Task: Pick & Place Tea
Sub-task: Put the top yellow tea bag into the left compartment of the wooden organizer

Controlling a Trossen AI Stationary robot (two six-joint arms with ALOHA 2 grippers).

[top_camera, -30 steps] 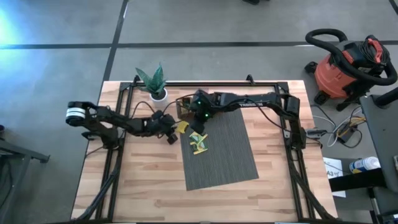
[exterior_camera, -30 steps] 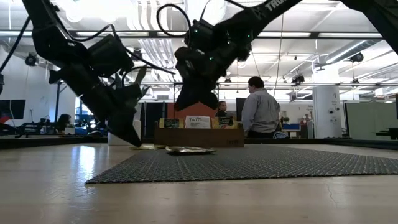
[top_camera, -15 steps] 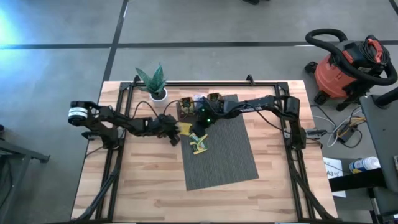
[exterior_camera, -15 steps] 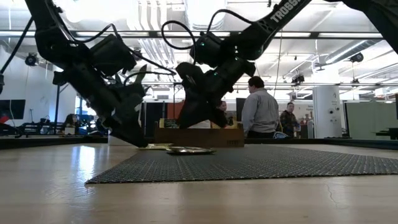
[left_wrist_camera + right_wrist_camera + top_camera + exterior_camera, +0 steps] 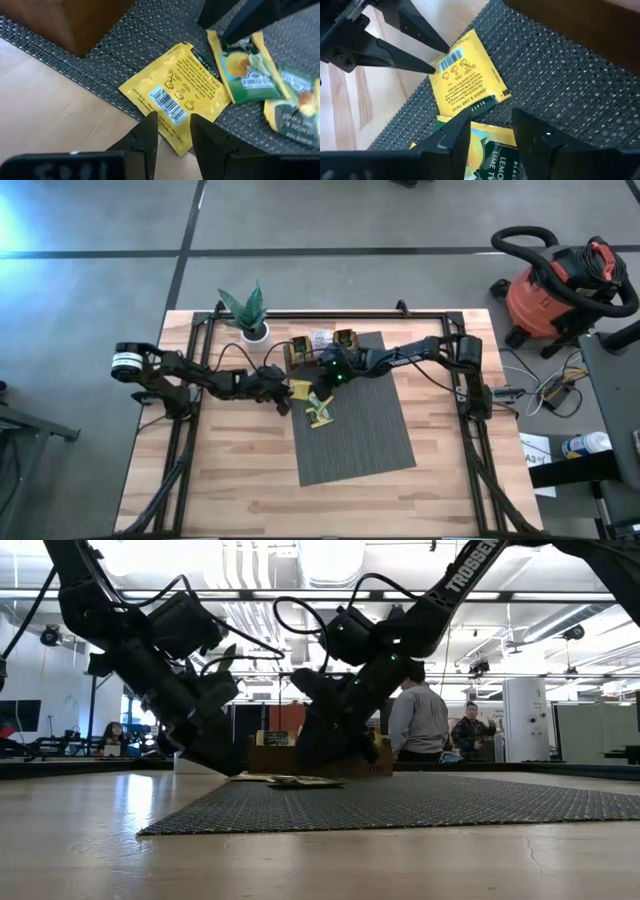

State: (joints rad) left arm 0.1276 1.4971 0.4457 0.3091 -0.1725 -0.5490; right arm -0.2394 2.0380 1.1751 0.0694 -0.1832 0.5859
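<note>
Item: yellow sachet (image 5: 175, 97), lying flat on the grey mat (image 5: 360, 430), one corner overhanging the mat's edge onto the wooden table (image 5: 230, 480), just beside the wooden tray (image 5: 318, 345). It is set diagonally to the mat's weave, barcode corner toward the left gripper (image 5: 172, 132). Being roughly square, no long axis is discernible. The left gripper's jaws are parted astride that corner, nothing held. The right gripper (image 5: 487, 127), jaws likewise apart and empty, is poised over a green-and-yellow sachet (image 5: 245, 67) adjoining. Step judged: grasping; closure on the overhanging corner is called for next.
</note>
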